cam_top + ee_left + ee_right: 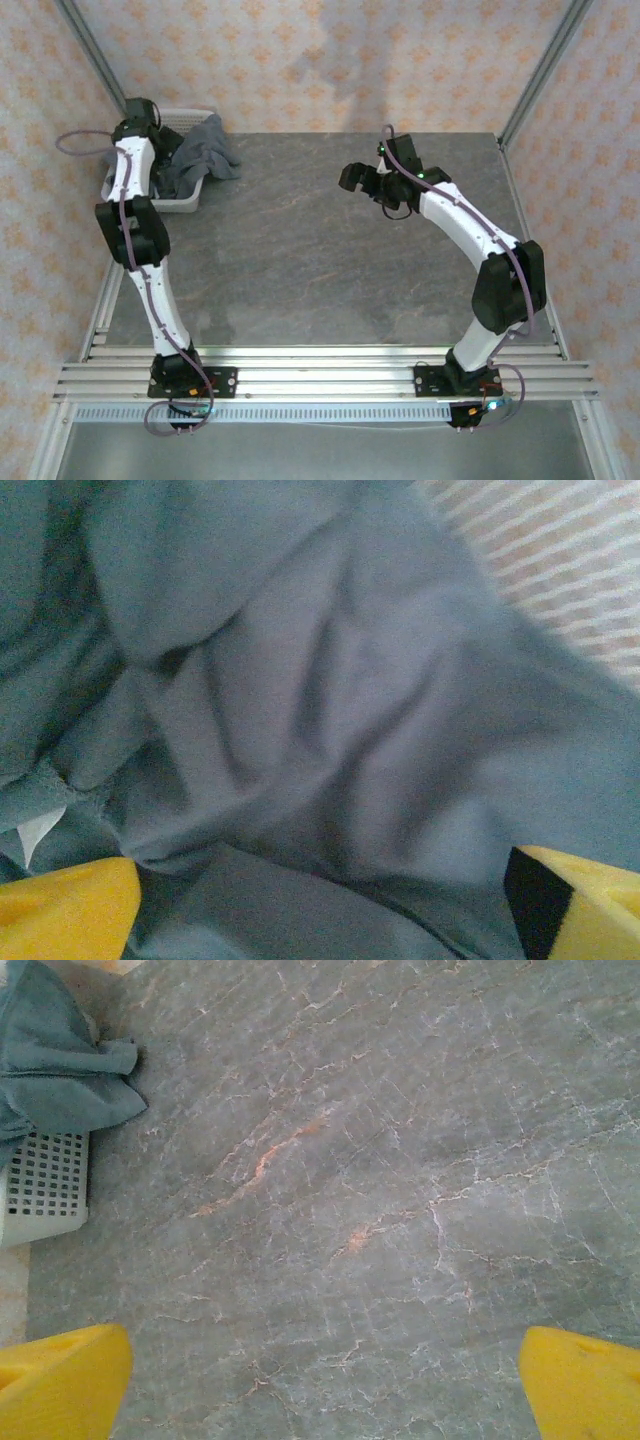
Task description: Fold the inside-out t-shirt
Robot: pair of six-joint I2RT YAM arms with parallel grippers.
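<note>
The dark slate-grey t-shirt [205, 158] lies crumpled in the white mesh basket [190, 205] at the table's far left, one part spilling over the right rim. My left gripper [320, 920] is open just above the cloth, its yellow fingertips [65, 910] wide apart with rumpled folds between them. A small white tag [38, 832] shows at the left. My right gripper [358, 180] hovers open over bare table at the far middle right, holding nothing. From there the t-shirt [60, 1070] and the basket [45, 1185] sit far to the left.
The grey marble table [320, 260] stretches between the arms. Basket mesh [570, 550] shows behind the cloth in the left wrist view. Patterned walls and metal posts [90, 45] bound the back and sides.
</note>
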